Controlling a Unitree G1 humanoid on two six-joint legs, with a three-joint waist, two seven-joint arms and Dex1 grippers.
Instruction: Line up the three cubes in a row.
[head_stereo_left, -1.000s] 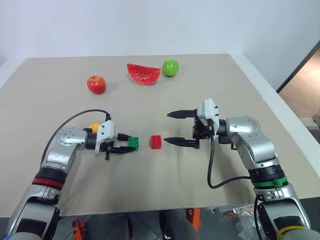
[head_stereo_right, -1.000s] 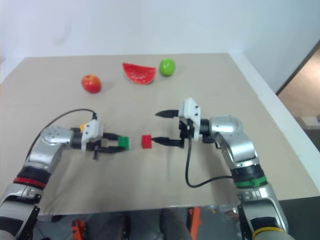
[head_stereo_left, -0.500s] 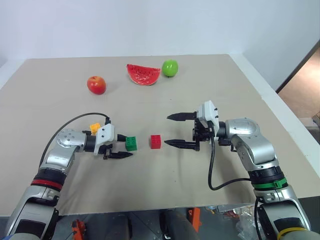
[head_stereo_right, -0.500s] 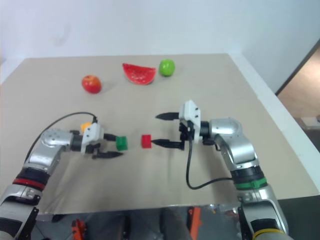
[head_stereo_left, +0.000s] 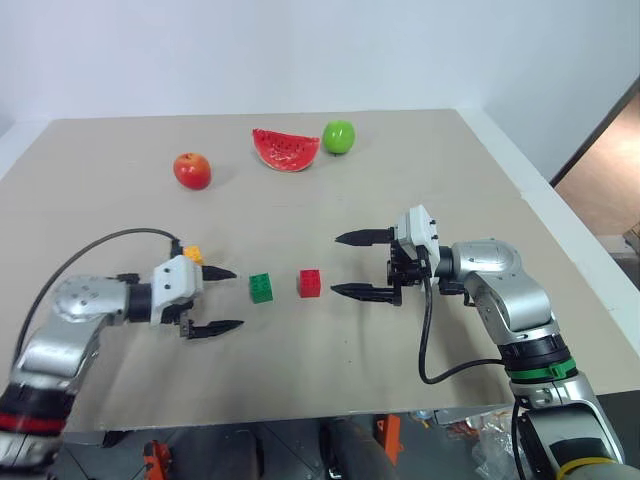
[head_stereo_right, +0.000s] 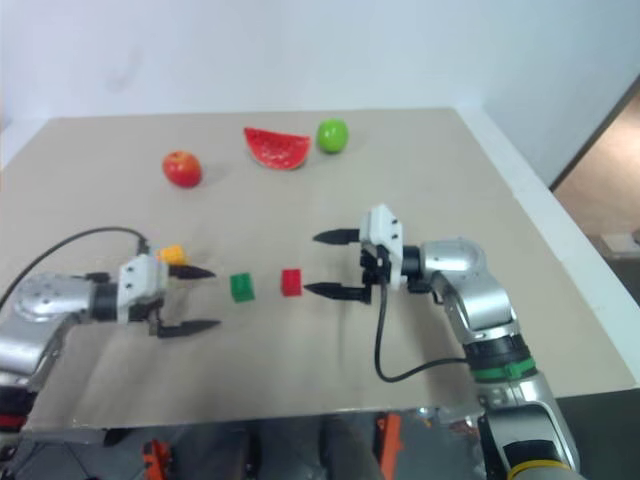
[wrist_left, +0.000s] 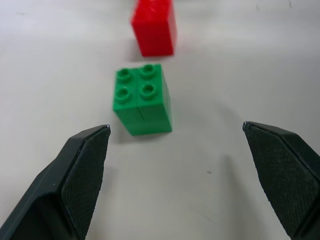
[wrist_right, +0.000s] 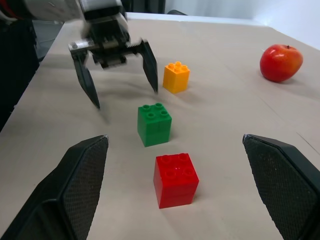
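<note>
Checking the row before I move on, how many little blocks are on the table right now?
3. The red block sits mid-table, the green block just left of it, and the orange block farther left, slightly farther back, beside the left gripper.

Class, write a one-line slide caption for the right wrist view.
Red cube, green cube and yellow-orange cube on the table, open left gripper beyond them, red apple at the side.

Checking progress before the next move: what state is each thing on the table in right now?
Green cube: upright on the table, free, beside the red one.
Red cube: upright, free, between green cube and right gripper.
Yellow-orange cube: upright, free, off the green-red line.
Left gripper: jaws open, empty, short of the green cube.
Right gripper: jaws open, empty.
Red apple, watermelon slice, green apple: resting far back.
</note>
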